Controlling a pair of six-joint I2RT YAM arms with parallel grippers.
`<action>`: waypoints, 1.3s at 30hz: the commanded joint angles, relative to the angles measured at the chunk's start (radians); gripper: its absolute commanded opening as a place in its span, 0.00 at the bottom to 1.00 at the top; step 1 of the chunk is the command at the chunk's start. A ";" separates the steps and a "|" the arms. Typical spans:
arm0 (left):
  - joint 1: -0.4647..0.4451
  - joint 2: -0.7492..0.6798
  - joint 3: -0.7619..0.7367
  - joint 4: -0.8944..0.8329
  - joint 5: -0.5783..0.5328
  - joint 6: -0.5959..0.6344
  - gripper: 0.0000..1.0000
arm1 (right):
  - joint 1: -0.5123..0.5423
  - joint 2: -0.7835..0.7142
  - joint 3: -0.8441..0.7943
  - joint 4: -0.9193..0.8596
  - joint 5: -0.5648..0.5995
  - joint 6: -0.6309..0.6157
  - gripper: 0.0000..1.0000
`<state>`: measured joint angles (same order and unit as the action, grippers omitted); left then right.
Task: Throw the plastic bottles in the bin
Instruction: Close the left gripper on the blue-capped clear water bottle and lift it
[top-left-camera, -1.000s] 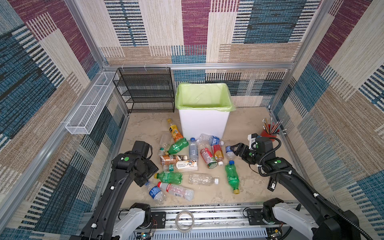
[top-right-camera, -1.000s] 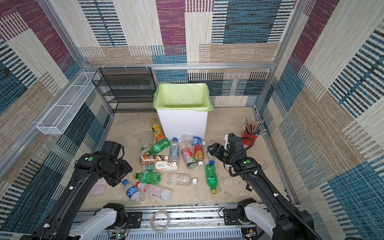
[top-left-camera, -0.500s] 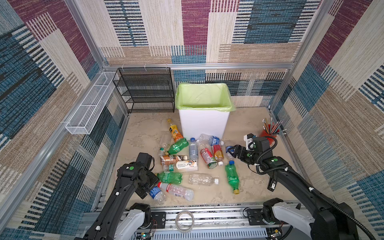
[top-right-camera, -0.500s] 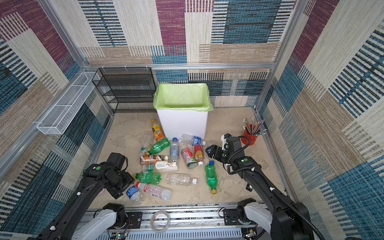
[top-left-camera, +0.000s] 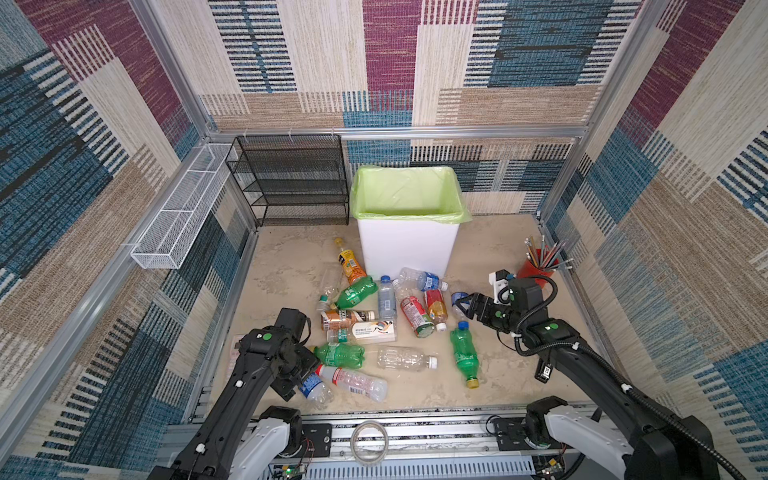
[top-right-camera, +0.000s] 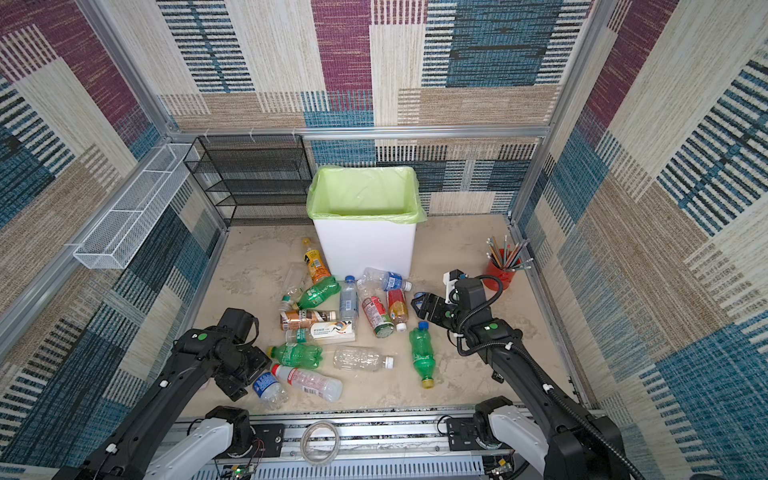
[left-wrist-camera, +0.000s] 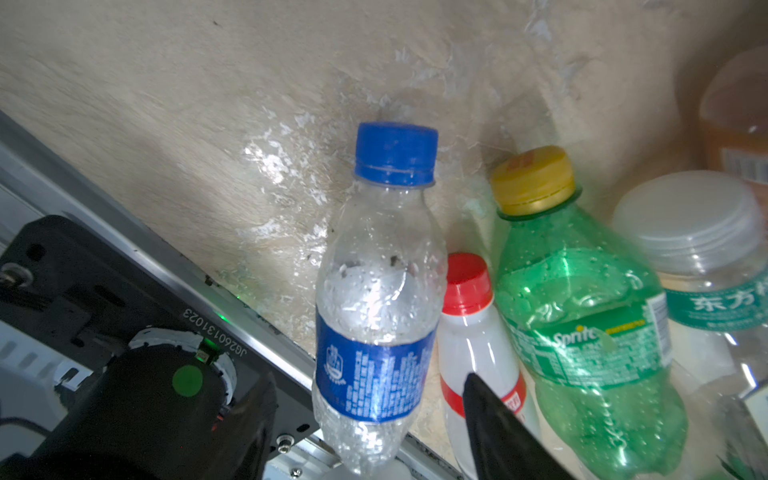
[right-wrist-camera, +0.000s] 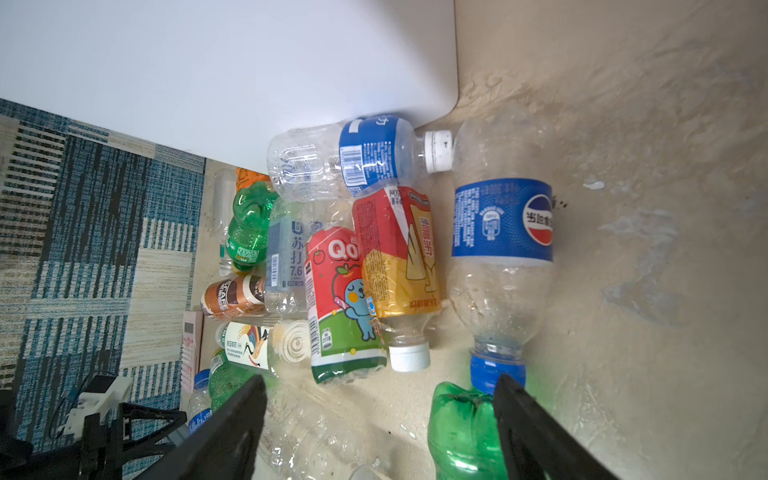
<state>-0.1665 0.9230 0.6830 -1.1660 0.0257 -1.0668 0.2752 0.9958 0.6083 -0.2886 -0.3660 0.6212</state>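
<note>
A long white wire basket hangs on the left wall, and a black mesh rack stands at the far left of the beige surface. The left gripper is low at the near left corner of the scatter. In the left wrist view its jaws are partly spread to either side of a blue-capped clear bottle, with a gap on each side, so they grip nothing. That bottle lies by the near edge, with a red-capped white bottle just to its right and a green Sprite bottle beyond. The plastic bottles lie on their sides across the middle of the surface, between the near edge and the bin. The bin stands upright at the far middle, with a light-green bag folded over its rim. A white-capped clear bottle lies against its near wall. At the right edge of the scatter the right gripper points left toward the bottles. Its jaws are wide apart and hold nothing. In the right wrist view a Pepsi bottle lies with its blue cap just beside one finger, and the base of a green bottle lies between the fingers. A red cup of pencils stands at the far right.
</note>
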 joint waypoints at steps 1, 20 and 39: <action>-0.001 0.011 -0.016 0.035 0.003 -0.008 0.73 | 0.001 -0.013 -0.004 0.031 -0.007 0.007 0.87; -0.001 0.049 -0.095 0.112 0.027 -0.027 0.63 | 0.001 -0.019 0.009 0.016 -0.005 0.002 0.88; 0.000 0.077 -0.131 0.143 -0.003 -0.025 0.65 | 0.001 -0.022 0.011 0.001 0.001 0.002 0.89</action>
<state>-0.1665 0.9955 0.5579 -1.0203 0.0479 -1.0958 0.2752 0.9802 0.6144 -0.2905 -0.3660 0.6247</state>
